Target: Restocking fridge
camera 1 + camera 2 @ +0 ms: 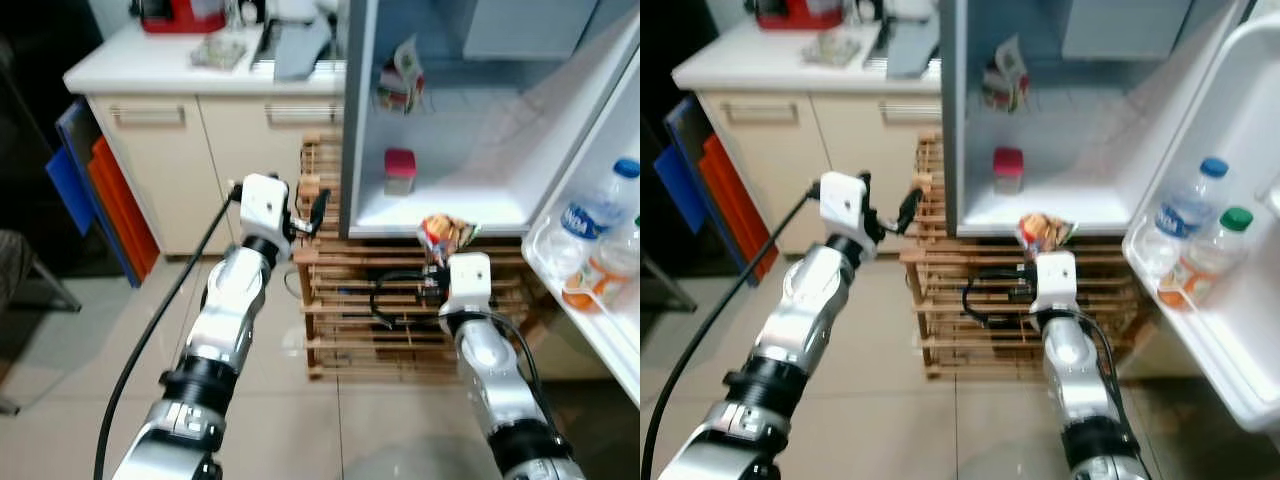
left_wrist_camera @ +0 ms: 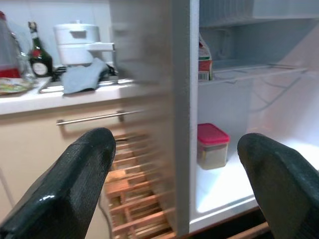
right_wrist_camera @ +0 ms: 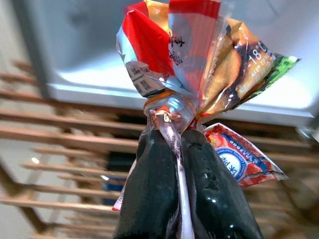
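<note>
Fridge (image 1: 440, 215) is open, sitting on a wooden slat rack (image 1: 340, 300); everything below is placed relative to it.

Right gripper (image 3: 182, 142) is clamped tight on the tied neck of a snack bag (image 3: 194, 64), red/orange/green printed plastic with a rubber band at the knot. From the head camera the bag (image 1: 445, 235) sits just in front of the fridge's bottom front edge, at the lip of the lower shelf, not inside. Bag stands up above the fingers; a second small red-and-blue packet (image 3: 239, 159) hangs beside the fingers, touching the bundle.

Left gripper (image 1: 305, 215) is at the fridge's left outer wall, level with the lower shelf, fingers spread wide, holding nothing. Its wrist camera looks past the wall edge into the cabinet.

Inside the fridge:
- small tub with red lid (image 1: 400, 170) on the lower shelf, toward the left wall
- carton (image 2: 205, 62) on the upper wire shelf, left side
- crumpled packet (image 1: 400, 85) on the upper shelf near the carton

Fridge door (image 1: 610, 250) is swung open to the right; its rack holds a water bottle with blue cap (image 1: 595, 215) and a green-capped bottle (image 1: 1205, 255) beside it, touching or nearly so.

Left of the fridge: counter (image 1: 180, 65) with a grey cloth (image 1: 300, 50), a white pot (image 2: 79, 40), a dark bottle (image 2: 39, 57).
</note>
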Tool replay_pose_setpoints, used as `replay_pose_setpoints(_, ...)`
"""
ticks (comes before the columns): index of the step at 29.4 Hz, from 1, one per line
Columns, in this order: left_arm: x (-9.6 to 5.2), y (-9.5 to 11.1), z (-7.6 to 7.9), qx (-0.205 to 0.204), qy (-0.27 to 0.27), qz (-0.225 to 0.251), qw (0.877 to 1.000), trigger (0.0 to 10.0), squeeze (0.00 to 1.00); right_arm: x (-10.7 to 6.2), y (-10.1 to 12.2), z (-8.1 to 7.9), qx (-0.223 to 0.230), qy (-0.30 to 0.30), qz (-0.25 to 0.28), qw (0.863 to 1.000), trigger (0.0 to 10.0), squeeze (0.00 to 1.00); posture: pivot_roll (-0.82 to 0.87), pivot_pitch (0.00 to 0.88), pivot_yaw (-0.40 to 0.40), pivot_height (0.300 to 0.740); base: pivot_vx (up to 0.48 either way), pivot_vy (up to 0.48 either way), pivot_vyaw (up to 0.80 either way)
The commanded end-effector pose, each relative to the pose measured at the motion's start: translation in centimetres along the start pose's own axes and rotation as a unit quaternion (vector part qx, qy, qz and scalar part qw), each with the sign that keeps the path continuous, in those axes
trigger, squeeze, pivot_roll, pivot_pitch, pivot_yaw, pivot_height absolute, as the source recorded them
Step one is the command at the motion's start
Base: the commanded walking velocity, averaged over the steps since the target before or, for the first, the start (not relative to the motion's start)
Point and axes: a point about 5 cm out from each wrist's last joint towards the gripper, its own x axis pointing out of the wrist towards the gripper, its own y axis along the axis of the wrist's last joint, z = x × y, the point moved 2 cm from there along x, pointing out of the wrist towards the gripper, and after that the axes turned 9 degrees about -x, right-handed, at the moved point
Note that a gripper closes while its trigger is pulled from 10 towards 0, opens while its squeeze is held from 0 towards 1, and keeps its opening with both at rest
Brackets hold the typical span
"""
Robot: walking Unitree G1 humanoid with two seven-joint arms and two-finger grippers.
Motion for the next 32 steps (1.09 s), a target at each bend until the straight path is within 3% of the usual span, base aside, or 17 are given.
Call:
replay_pose_setpoints(1, -0.3, 0.3, -1.5, 0.008, 0.022, 0.004, 1.0, 10.0, 0.0, -0.5, -1.7, -0.3, 0.01, 0.015, -0.04, 0.999, 0.0, 0.0, -0.11, 0.0, 0.024, 0.74, 0.0, 0.0, 0.0)
replay_pose_setpoints(4, -0.4, 0.1, -1.7, 0.006, 0.027, 0.001, 1.0, 10.0, 0.0, -1.4, -4.4, 1.2, 0.018, -0.004, -0.097, 0.995, 0.0, 0.0, -0.12, 0.0, 0.026, 0.74, 0.0, 0.0, 0.0)
replay_pose_setpoints(8, -0.4, 0.0, -1.6, 0.007, 0.026, 0.0, 1.0, 10.0, 0.0, -1.9, -5.6, 2.3, 0.017, -0.02, -0.121, 0.992, 0.0, 0.0, -0.12, 0.0, 0.028, 0.74, 0.0, 0.0, 0.0)
replay_pose_setpoints(9, -0.4, 0.0, -1.6, 0.006, 0.024, 0.001, 1.0, 10.0, 0.0, -2.6, -6.9, 4.0, 0.004, -0.04, -0.147, 0.988, 0.0, 0.0, -0.12, 0.0, 0.033, 0.74, 0.0, 0.0, 0.0)
replay_pose_setpoints(12, -0.3, 0.1, -1.7, 0.006, 0.023, 0.001, 1.0, 10.0, 0.0, -3.2, -7.7, 5.2, -0.003, -0.054, -0.168, 0.984, 0.0, 0.0, -0.12, 0.0, 0.036, 0.74, 0.0, 0.0, 0.0)
replay_pose_setpoints(14, -0.3, 0.1, -1.8, 0.007, 0.022, -0.001, 1.0, 10.0, 0.0, -4.2, -8.6, 7.4, -0.016, -0.083, -0.191, 0.978, 0.0, 0.0, -0.13, 0.0, 0.039, 0.74, 0.0, 0.0, 0.0)
replay_pose_setpoints(18, -0.3, -0.1, -1.8, 0.006, 0.021, -0.003, 1.0, 10.0, 0.0, -4.7, -8.9, 9.1, -0.024, -0.111, -0.2, 0.973, 0.0, 0.0, -0.14, 0.0, 0.044, 0.74, 0.0, 0.0, 0.0)
replay_pose_setpoints(21, -0.2, -0.1, -1.4, 0.006, 0.017, -0.005, 1.0, 10.0, 0.0, -4.9, -8.6, 11.4, -0.043, -0.153, -0.2, 0.967, 0.0, 0.0, -0.15, 0.0, 0.048, 0.74, 0.0, 0.0, 0.0)
replay_pose_setpoints(22, -0.2, -0.1, -1.4, 0.006, 0.017, -0.005, 1.0, 10.0, 0.0, -4.9, -8.6, 11.4, -0.043, -0.153, -0.2, 0.967, 0.0, 0.0, -0.15, 0.0, 0.048, 0.74, 0.0, 0.0, 0.0)
replay_pose_setpoints(25, -0.2, -0.2, -1.3, 0.006, 0.015, -0.005, 1.0, 10.0, 0.0, -5.1, -8.3, 13.9, -0.068, -0.198, -0.207, 0.956, 0.0, 0.0, -0.15, 0.0, 0.048, 0.74, 0.0, 0.0, 0.0)
replay_pose_setpoints(32, -0.2, -0.3, -1.6, 0.006, 0.019, -0.008, 1.0, 10.0, 0.0, -5.8, -8.0, 16.2, -0.123, -0.243, -0.217, 0.938, 0.0, 0.0, -0.14, 0.0, 0.042, 0.74, 0.0, 0.0, 0.0)
